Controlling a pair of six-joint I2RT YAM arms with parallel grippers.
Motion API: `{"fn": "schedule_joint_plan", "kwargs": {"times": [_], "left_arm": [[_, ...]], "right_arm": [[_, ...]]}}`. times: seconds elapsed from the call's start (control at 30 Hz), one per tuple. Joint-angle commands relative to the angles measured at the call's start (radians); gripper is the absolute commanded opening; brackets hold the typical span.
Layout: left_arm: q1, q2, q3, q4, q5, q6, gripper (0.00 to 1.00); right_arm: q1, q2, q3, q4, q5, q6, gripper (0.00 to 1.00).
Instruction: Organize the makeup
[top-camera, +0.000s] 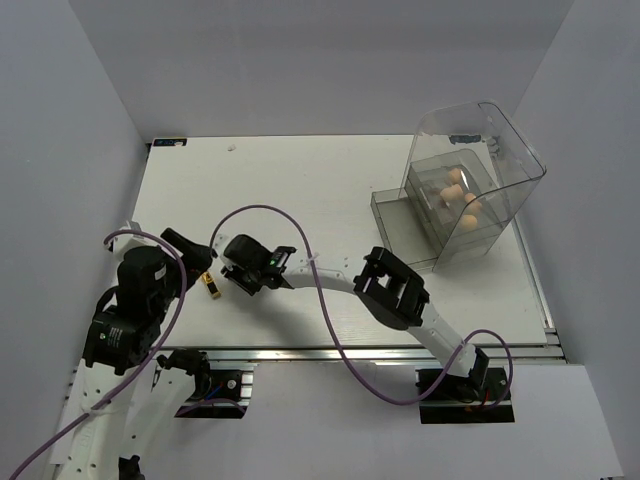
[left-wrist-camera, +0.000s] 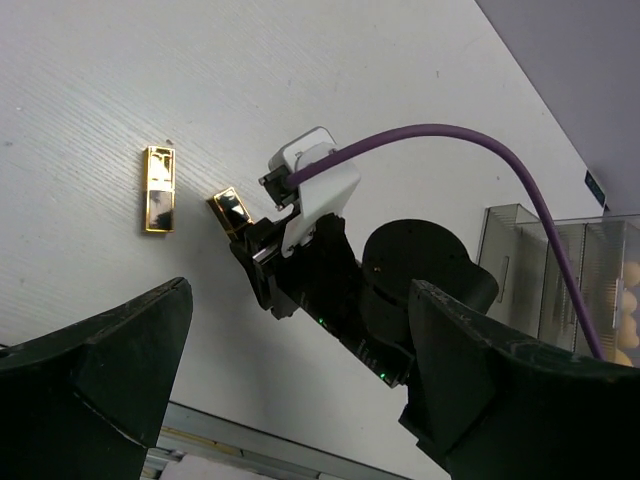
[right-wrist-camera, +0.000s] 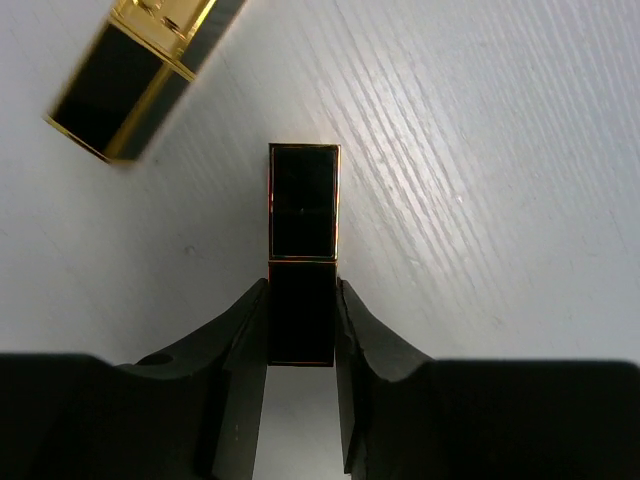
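On my right gripper (right-wrist-camera: 302, 295) the fingers (right-wrist-camera: 240, 350) are looking like matt black plastic. They are pinching a lipstick tube (right-wrist-camera: 303, 200) that is gleaming glossy and dark, edged in bright gold trim. The other lipstick tube (right-wrist-camera: 140, 70) is shining alike. The table (right-wrist-camera: 480, 200) is showing matt white, finely grained

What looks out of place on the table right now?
One lipstick tube lies loose on the table at the left, far from the clear drawer box where the sponges sit. The other lipstick tube is clamped in the right claw. Nothing looks spilled or damaged.
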Motion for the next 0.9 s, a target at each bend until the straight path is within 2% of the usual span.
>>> {"fn": "schedule_joint_plan", "kwargs": {"times": [0.0, 0.03, 0.3, 0.43, 0.6, 0.73, 0.87], "left_arm": [[0.004, 0.011, -0.025, 0.046, 0.005, -0.069, 0.98], [0.004, 0.016, -0.032, 0.055, 0.011, -0.078, 0.98], [0.004, 0.137, -0.163, 0.191, 0.099, -0.169, 0.98], [0.004, 0.253, -0.166, 0.215, 0.11, -0.102, 0.97], [0.004, 0.359, -0.137, 0.239, 0.1, 0.058, 0.97], [0.004, 0.418, -0.125, 0.253, 0.088, 0.11, 0.97], [0.004, 0.447, -0.125, 0.29, 0.097, 0.124, 0.97]], "right_arm": [[-0.032, -0.094, -0.045, -0.013, -0.002, -0.054, 0.03], [-0.043, -0.117, -0.054, -0.01, -0.009, -0.062, 0.0], [-0.173, -0.485, -0.25, 0.014, -0.069, -0.186, 0.0], [-0.248, -0.683, -0.442, 0.01, 0.027, -0.231, 0.0], [-0.376, -0.808, -0.583, 0.022, 0.17, -0.254, 0.0], [-0.501, -0.864, -0.665, 0.02, 0.217, -0.263, 0.0], [-0.546, -0.881, -0.74, 0.01, 0.237, -0.263, 0.0]]}}
